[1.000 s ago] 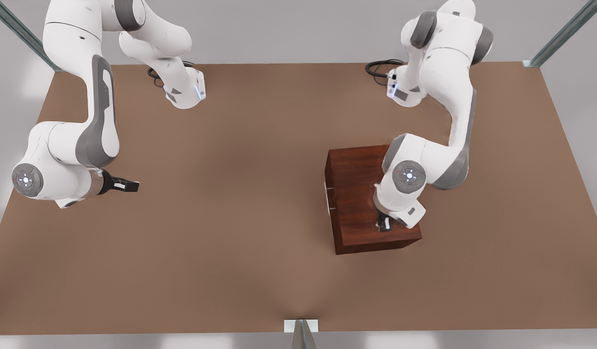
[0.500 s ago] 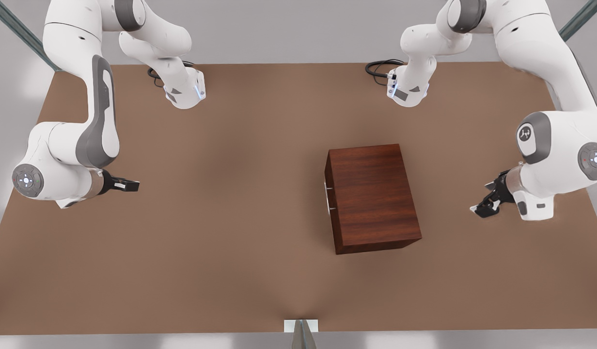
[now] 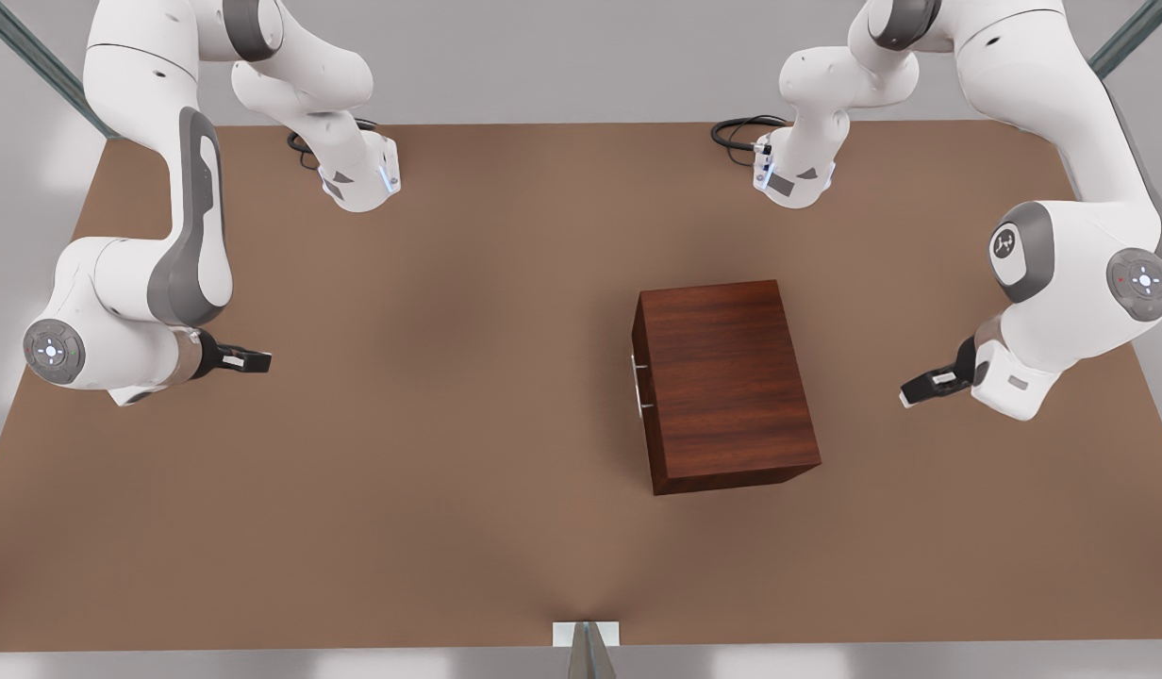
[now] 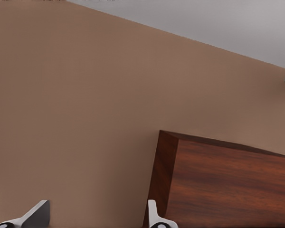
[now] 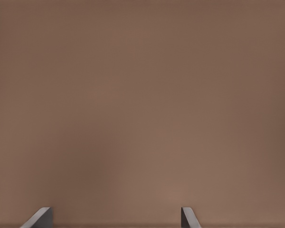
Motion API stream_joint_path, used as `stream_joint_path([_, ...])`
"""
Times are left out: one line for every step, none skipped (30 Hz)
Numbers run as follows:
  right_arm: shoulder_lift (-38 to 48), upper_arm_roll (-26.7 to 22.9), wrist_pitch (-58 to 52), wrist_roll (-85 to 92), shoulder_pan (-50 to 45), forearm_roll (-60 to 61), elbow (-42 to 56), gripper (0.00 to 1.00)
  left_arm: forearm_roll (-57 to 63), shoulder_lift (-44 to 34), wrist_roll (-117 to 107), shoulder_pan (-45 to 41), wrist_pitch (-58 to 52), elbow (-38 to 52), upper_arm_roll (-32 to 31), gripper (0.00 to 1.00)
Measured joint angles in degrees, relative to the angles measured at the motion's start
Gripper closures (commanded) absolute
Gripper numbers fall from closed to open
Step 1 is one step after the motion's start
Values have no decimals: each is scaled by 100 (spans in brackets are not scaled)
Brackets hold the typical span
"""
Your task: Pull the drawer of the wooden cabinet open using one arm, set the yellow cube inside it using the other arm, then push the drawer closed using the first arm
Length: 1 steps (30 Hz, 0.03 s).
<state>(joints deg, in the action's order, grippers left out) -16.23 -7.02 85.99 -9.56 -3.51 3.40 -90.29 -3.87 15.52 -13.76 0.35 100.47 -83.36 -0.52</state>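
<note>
The wooden cabinet stands on the table toward the front view's right, and one of its corners shows in the left wrist view. Its drawer faces the front view's left and sits flush with the cabinet, its silver handle just sticking out. My left gripper hovers open just off the cabinet's far side, at the front view's right, holding nothing. Far off at the front view's left, my right gripper waits open over bare table. The yellow cube is out of view.
The brown table stretches wide around the cabinet. Both arm bases stand at its back edge with black cables. Metal frame posts rise at the corners and the front middle.
The left arm lifted off the cabinet's top and swung out to the front view's right, then settled with its gripper pointing down at the table beside the cabinet. The right arm and cabinet stayed still.
</note>
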Motion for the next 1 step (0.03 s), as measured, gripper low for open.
stream_joint_path([0,0,0,1,0,0,0,0,1,0,127,-1,8,1,-1,0])
